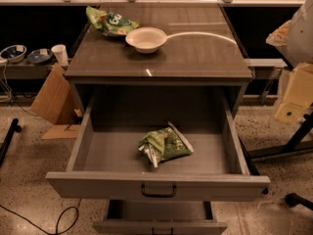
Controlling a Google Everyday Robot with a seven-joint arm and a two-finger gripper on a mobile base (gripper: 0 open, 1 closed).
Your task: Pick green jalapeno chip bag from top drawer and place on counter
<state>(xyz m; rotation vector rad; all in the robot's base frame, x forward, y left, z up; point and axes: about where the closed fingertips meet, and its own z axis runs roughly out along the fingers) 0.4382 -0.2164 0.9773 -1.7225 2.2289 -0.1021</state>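
Note:
The green jalapeno chip bag lies crumpled on the floor of the open top drawer, near the middle and slightly toward the front. The drawer is pulled far out, and its dark handle faces me. The counter is the dark wood-grain top above it. My gripper is a pale shape at the right edge of the view. It is level with the drawer's back, well right of the cabinet, and apart from the bag.
A brighter green bag and a white bowl sit on the counter's far left part. A lower drawer stands slightly out. Cardboard, a cup and bowls are at left. Black stand legs are at right.

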